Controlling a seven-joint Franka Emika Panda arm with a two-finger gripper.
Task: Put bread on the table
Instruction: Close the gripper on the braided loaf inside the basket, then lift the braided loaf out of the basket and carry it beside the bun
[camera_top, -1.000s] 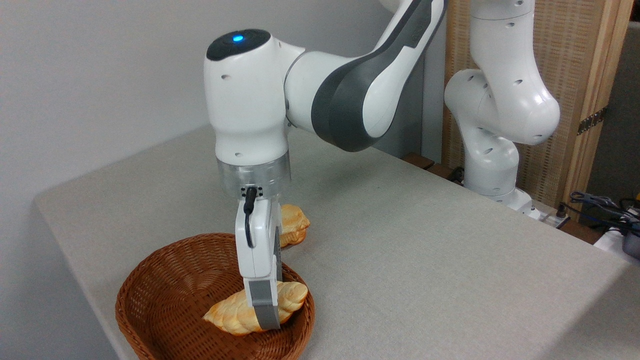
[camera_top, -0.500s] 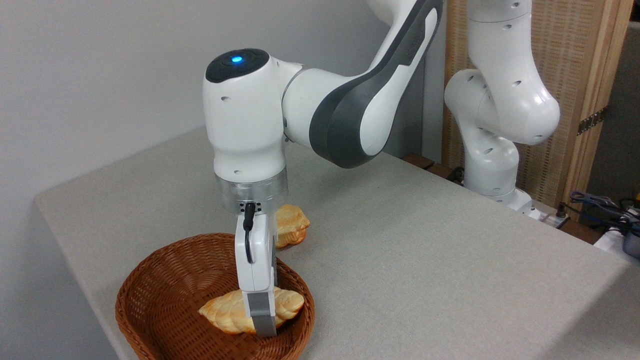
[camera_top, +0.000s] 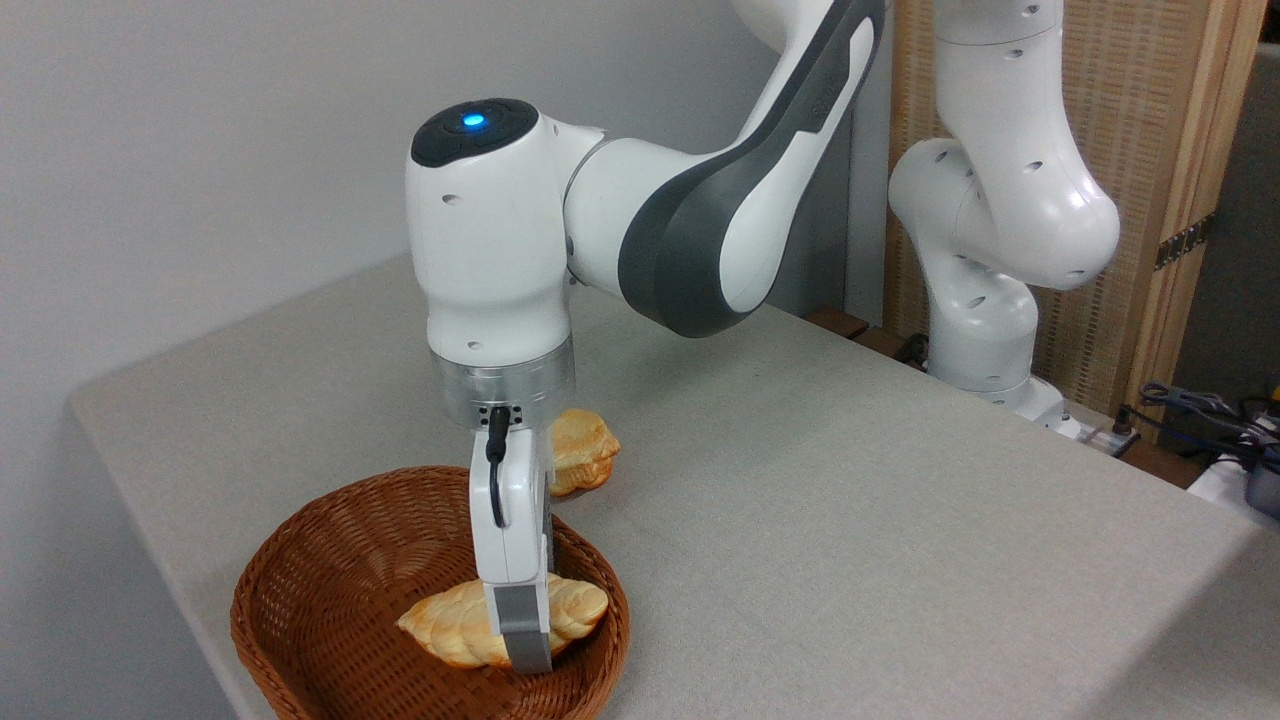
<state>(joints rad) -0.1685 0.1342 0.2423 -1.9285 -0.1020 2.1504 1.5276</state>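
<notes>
Gripper down in the brown woven wicker basket

The white two-finger gripper reaches the long braided golden-cream bread lying inside the basket; whether it pinches, I cannot tell. The light grey-beige table carries the basket.

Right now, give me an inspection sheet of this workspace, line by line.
Surface: light grey-beige speckled table, flat, no spills seen.
Job's things: long braided golden-cream bread lies inside the brown woven wicker basket, not yet on the table.
Clutter: small chunky rounded bread piece on the table just behind the basket.
Gripper: gripper points down into the basket, astride the braided loaf's middle; whether its fingers press the loaf cannot be told.
Cables: short black cable on the gripper body; dark cable bundle off the table's right edge.
Surroundings: plain grey wall, woven wooden-framed screen behind the arm.
</notes>
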